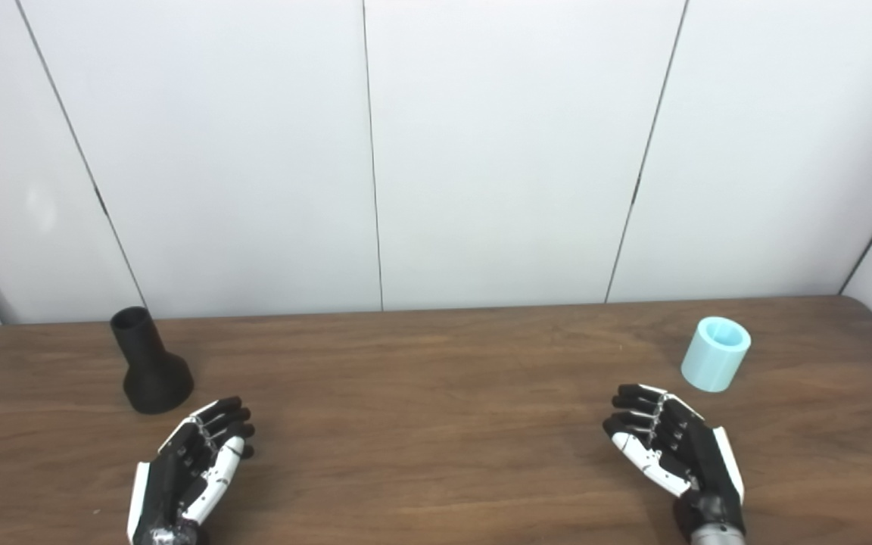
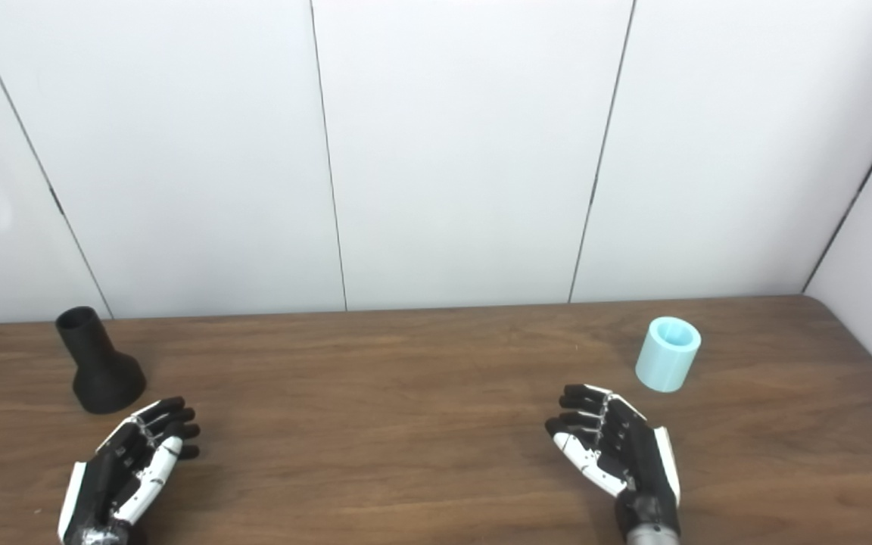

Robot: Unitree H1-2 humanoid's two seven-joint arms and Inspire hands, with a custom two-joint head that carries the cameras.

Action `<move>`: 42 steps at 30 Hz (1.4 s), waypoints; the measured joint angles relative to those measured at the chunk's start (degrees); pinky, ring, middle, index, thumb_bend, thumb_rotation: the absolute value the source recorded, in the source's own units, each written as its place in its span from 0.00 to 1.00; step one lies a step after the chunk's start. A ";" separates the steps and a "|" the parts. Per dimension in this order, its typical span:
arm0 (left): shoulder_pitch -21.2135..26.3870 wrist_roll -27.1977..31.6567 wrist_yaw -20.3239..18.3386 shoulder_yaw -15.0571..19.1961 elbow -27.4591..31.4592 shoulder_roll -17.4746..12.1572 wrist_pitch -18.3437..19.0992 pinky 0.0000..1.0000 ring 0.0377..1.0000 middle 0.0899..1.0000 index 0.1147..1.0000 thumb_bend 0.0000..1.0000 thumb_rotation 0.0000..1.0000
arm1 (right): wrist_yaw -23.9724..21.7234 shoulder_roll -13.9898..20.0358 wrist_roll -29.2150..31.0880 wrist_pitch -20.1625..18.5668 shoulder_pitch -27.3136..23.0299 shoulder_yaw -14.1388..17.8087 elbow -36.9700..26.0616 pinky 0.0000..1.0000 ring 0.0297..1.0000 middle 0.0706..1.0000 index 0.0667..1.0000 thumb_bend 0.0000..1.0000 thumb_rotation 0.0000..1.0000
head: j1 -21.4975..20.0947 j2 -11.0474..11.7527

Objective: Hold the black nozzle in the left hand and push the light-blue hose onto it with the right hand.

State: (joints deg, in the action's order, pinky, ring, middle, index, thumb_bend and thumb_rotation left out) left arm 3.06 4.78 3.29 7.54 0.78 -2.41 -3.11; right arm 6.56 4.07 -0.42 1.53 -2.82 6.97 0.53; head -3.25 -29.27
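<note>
The black nozzle [image 1: 147, 363] stands upright on its wide base at the far left of the wooden table [image 1: 436, 424], narrow mouth up. My left hand [image 1: 192, 465] lies open just right of and nearer than it, apart from it, holding nothing. The light-blue hose [image 1: 715, 353], a short hollow cylinder, stands at the right, leaning slightly with its open end up. Open and empty, my right hand [image 1: 671, 446] rests a little in front of and left of the hose [image 2: 668, 353], not touching it.
White wall panels [image 1: 436, 151] rise directly behind the table's far edge. The table's rounded right corner [image 1: 867, 310] sits close beyond the hose. A broad stretch of bare wood lies between the two hands.
</note>
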 measured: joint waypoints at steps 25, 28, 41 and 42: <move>-0.05 0.18 -1.20 0.21 0.17 -0.01 0.17 0.59 0.66 0.67 0.64 0.30 0.16 | -0.03 0.11 -0.20 0.00 0.03 -0.22 -0.07 0.52 0.60 0.62 0.61 0.34 0.17 | 0.09 -0.35; -0.06 0.31 -1.16 0.49 0.17 0.12 0.08 0.59 0.67 0.67 0.65 0.34 0.21 | -0.04 0.10 0.03 0.03 0.01 -0.19 -0.03 0.52 0.60 0.62 0.60 0.35 0.18 | 0.88 -0.26; -1.06 -0.29 4.72 5.47 2.49 1.07 0.31 0.63 0.66 0.65 0.66 0.88 0.17 | -1.50 0.98 1.46 0.46 -0.54 0.14 0.66 0.54 0.62 0.63 0.62 0.32 0.11 | 9.83 -0.44; -1.00 -0.32 5.31 6.18 2.46 1.05 0.31 0.62 0.66 0.65 0.66 0.90 0.17 | -1.82 1.06 1.76 0.53 -0.59 0.37 0.79 0.54 0.62 0.63 0.61 0.32 0.10 | 10.54 -0.35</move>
State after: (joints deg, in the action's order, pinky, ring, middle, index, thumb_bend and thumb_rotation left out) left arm 2.06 4.46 8.59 13.72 3.24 -1.36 -2.79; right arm 4.74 5.13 1.34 2.06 -3.41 7.34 1.31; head 7.29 -29.62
